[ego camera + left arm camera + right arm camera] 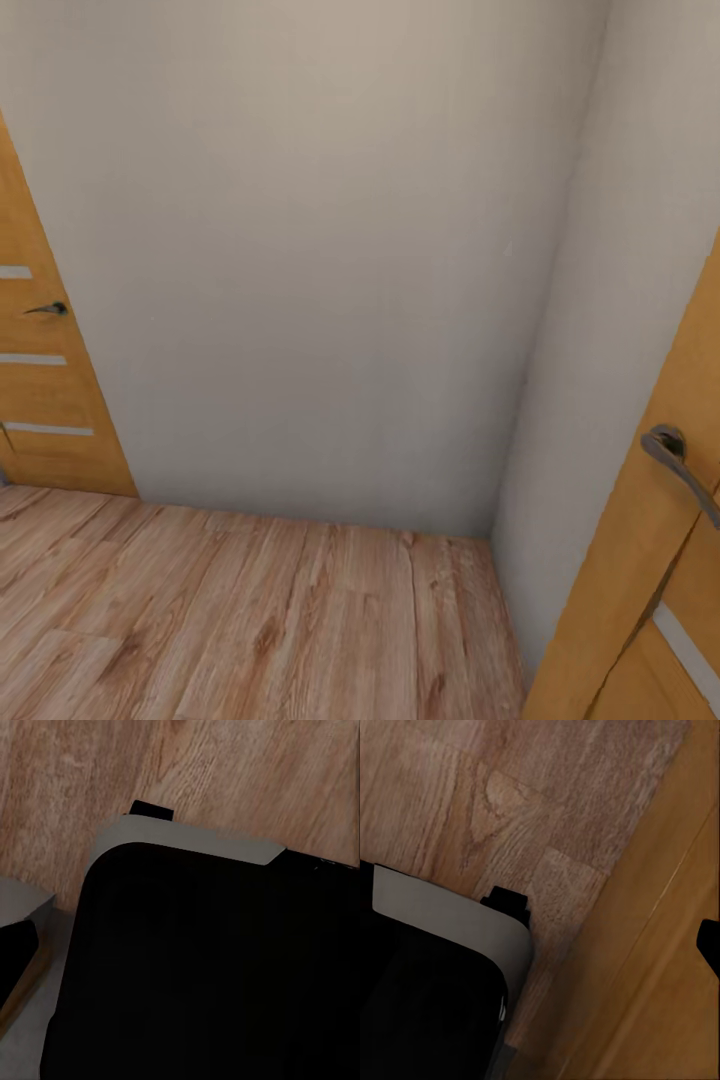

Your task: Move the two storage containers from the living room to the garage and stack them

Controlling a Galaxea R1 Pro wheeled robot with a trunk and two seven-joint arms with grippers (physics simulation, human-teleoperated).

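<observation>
orange door [640,600]; pale wall [320,250]; plank flooring [250,620]

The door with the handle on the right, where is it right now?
In the head view, the orange wooden door stands at the lower right edge, against the pale side wall, above the wood plank floor; its grey handle points right.

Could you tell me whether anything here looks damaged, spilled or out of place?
Nothing stands out. The wood plank floor is unmarked, the pale wall is plain, and the orange door at left and the orange door at right look intact.
</observation>
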